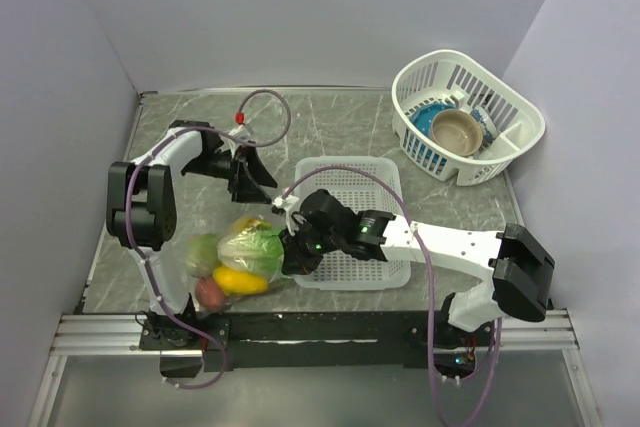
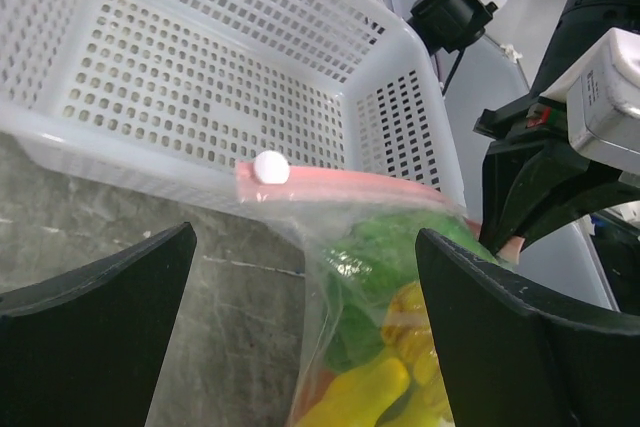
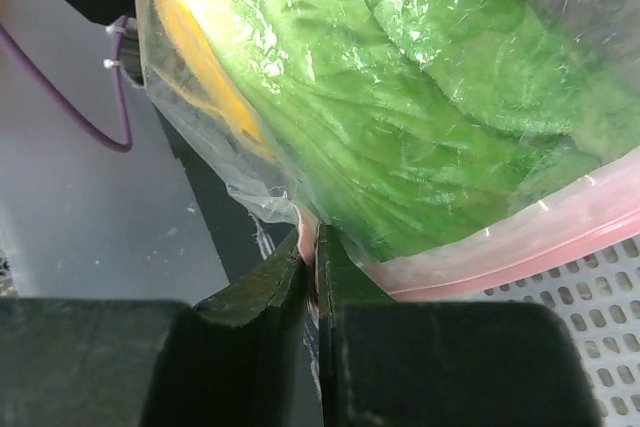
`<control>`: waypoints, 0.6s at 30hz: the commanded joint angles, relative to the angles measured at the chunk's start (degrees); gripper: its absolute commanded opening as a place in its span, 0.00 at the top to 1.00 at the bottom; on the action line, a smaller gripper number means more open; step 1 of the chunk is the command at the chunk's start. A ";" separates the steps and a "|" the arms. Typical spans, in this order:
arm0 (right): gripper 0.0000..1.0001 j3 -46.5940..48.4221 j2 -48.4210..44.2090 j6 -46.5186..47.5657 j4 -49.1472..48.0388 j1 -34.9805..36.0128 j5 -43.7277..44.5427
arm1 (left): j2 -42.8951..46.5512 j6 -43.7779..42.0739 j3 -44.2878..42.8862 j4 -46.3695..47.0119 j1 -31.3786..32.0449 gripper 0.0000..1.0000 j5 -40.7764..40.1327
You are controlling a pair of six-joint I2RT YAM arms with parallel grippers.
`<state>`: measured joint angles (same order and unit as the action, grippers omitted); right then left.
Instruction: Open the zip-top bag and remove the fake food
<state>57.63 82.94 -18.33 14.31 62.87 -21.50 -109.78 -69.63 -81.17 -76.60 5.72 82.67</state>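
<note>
The clear zip-top bag point(image 1: 243, 253) lies at the table's front left, against the left side of a white tray. Inside it I make out fake food: green lettuce point(image 1: 264, 245), a yellow banana shape point(image 1: 238, 280) and a red fruit point(image 1: 209, 293). My right gripper point(image 3: 312, 247) is shut on the bag's corner at the end of the pink zip strip point(image 3: 530, 227), lettuce point(image 3: 420, 117) filling the view above. My left gripper point(image 2: 305, 247) hangs open just behind the bag point(image 2: 350, 277), facing the zip strip point(image 2: 350, 185) and its white slider point(image 2: 271, 167), touching nothing.
A white perforated tray point(image 1: 352, 232) sits at centre, right beside the bag. A white basket point(image 1: 468, 117) holding a tan bowl and a blue bowl stands at the back right. Grey walls close in the table on the left, back and right.
</note>
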 commanded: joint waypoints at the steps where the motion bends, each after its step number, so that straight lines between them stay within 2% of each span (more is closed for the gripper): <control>1: 0.88 1.00 -1.90 2.15 0.81 -0.12 2.86 | 0.35 -0.07 -2.07 -2.24 1.84 0.01 2.14; 7: 0.91 1.79 -1.55 2.42 0.81 0.06 3.56 | 0.18 -0.25 -1.01 -2.24 4.48 0.01 -0.14; 10: 0.91 2.40 -1.64 3.03 1.42 -0.03 4.44 | -0.70 -0.51 -0.22 -2.33 5.09 0.07 -2.33; 13: 0.92 2.84 -1.90 3.38 1.95 -0.03 5.15 | -1.14 -0.60 0.04 -2.33 5.36 0.33 -4.45; 14: 0.92 2.93 -1.81 3.47 2.13 -0.03 5.24 | -1.05 -0.43 -0.31 -2.33 5.36 0.52 -4.89; 15: 0.92 3.10 -1.73 3.65 2.22 -0.03 5.58 | -0.88 -0.08 -0.66 -2.24 5.36 0.62 -5.41; 17: 0.93 3.19 -1.64 3.47 2.04 -0.03 5.59 | 0.00 0.10 -1.71 -2.33 5.27 0.99 -6.64; 18: 0.93 3.28 -1.72 3.39 1.96 -0.03 6.11 | 0.44 0.63 -2.06 -2.33 5.18 0.99 -6.91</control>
<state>58.19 82.94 -16.21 16.23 63.07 -18.06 -111.00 -68.97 -81.30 -76.42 10.57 77.78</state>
